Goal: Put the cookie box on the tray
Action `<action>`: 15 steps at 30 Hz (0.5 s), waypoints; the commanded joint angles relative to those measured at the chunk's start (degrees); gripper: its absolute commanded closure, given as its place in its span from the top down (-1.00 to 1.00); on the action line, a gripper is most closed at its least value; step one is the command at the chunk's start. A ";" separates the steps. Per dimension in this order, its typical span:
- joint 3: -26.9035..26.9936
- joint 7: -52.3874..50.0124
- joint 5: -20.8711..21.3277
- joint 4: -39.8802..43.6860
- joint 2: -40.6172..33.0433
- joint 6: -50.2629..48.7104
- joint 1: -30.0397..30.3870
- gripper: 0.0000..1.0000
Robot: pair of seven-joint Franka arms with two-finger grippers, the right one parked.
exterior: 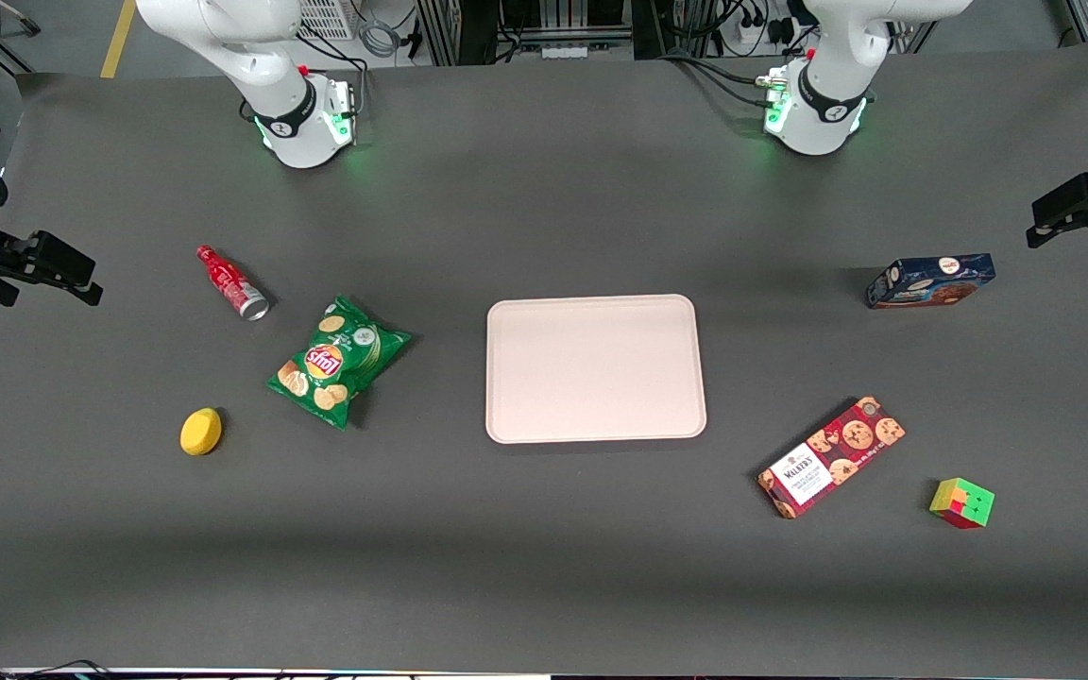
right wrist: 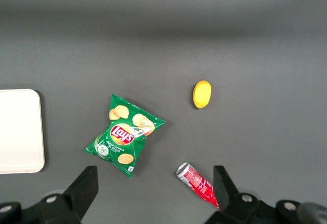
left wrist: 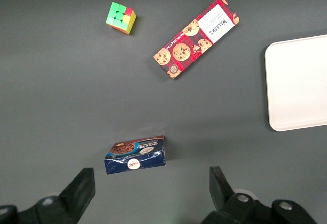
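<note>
The cookie box (exterior: 931,280), dark navy with brown cookie pictures and a round white logo, lies on the table toward the working arm's end. It also shows in the left wrist view (left wrist: 135,155). The gripper (left wrist: 150,191) shows in the left wrist view and at the right edge of the front view. It is open wide and empty, well above the table, with the box below it and clear of both fingers (left wrist: 82,188). The pale pinkish-cream tray (exterior: 596,368) lies bare at the table's middle, and its edge shows in the left wrist view (left wrist: 299,81).
A longer red cookie box (exterior: 832,456) and a coloured cube (exterior: 961,502) lie nearer the front camera than the navy box. Toward the parked arm's end lie a green chip bag (exterior: 338,361), a red can (exterior: 232,281) and a yellow round object (exterior: 201,432).
</note>
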 commanded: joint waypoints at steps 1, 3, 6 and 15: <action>0.04 -0.03 0.26 1.20 0.39 -1.35 0.13 1.00; -0.04 -0.03 0.26 1.20 0.39 -1.35 0.13 1.00; 0.04 -0.03 0.26 1.20 0.47 -1.35 0.13 1.00; 0.04 -0.82 1.58 1.20 0.91 -1.53 0.92 1.00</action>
